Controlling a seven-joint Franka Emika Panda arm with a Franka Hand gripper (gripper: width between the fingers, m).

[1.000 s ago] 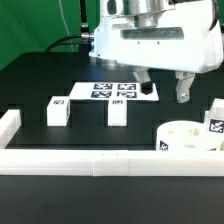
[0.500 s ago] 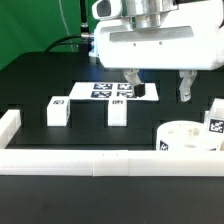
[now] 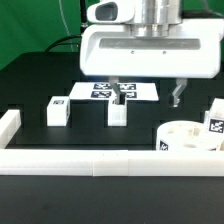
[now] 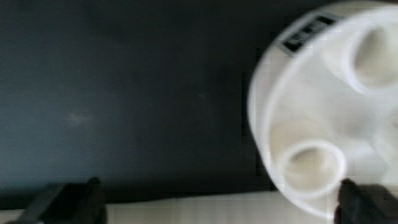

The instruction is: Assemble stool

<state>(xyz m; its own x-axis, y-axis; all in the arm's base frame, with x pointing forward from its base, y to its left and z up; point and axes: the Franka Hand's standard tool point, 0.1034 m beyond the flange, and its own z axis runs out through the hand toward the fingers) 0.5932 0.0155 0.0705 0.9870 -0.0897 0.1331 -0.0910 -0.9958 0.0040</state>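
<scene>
The stool's round white seat (image 3: 188, 136) lies flat on the black table at the exterior view's right, sockets facing up. The wrist view shows it (image 4: 342, 100) with several sockets and a tag on its rim. Two tagged block legs (image 3: 58, 111) (image 3: 118, 108) stand near the middle. A third leg (image 3: 214, 123) stands in the seat at the far right. My gripper (image 3: 149, 98) hangs above the table between the middle leg and the seat, open, nothing between its fingers. In the wrist view the gripper (image 4: 222, 205) has one dark fingertip (image 4: 71, 200) over bare table and the other at the seat's edge.
The marker board (image 3: 145, 91) lies flat behind the legs, partly hidden by my gripper. A long white rail (image 3: 100, 161) runs along the front and shows in the wrist view (image 4: 196, 207). A shorter rail (image 3: 9, 126) borders the exterior view's left.
My gripper has shifted toward the exterior view's left, its fingers now nearer the middle leg. It stays open. The seat and legs have not moved.
</scene>
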